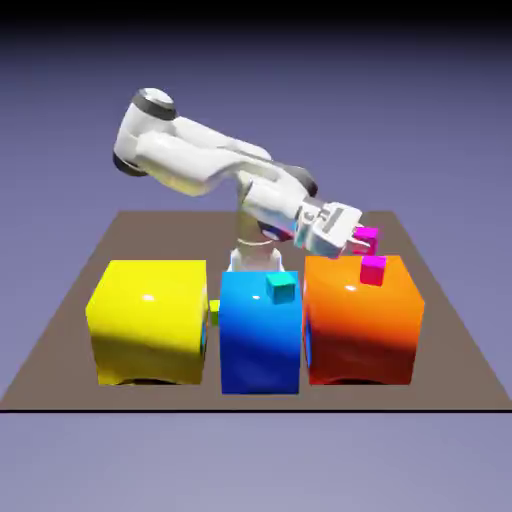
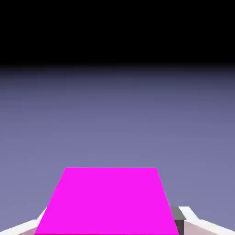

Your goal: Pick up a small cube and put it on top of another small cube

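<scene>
My gripper (image 1: 362, 240) is shut on a small magenta cube (image 1: 368, 238) and holds it in the air above the orange block (image 1: 362, 318). In the hand view that cube (image 2: 108, 202) fills the lower middle, with a grey fingertip (image 2: 180, 224) showing at its right side. The other small magenta cube (image 1: 373, 269) rests on the orange block's top, just below the held one and slightly toward the exterior view's right. A narrow gap separates the two cubes.
A yellow block (image 1: 148, 320), a blue block (image 1: 260, 335) and the orange block stand in a row on the brown table (image 1: 440, 330). A tiny teal cube (image 1: 282, 288) sits on the blue block. The hand view looks out at the plain backdrop.
</scene>
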### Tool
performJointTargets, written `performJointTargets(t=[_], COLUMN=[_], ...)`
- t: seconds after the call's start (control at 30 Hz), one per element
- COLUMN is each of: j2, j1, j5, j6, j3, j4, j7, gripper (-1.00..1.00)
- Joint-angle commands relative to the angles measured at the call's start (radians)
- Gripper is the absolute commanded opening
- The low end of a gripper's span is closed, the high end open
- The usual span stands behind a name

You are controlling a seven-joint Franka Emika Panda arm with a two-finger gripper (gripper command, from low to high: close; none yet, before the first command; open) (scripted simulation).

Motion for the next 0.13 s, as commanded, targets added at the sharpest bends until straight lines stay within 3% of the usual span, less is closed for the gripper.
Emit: performJointTargets(t=[0.0,0.03,0.1], j2=[0.011,0.011,0.000], j1=[0.036,0.036,0.000], j5=[0.010,0.010,0.001], j6=[0.025,0.025,0.000], j3=[-0.016,-0.016,0.000], j4=[0.010,0.010,0.000], j7=[-0.008,-0.008,-0.001], gripper=[-1.00,1.00,1.00])
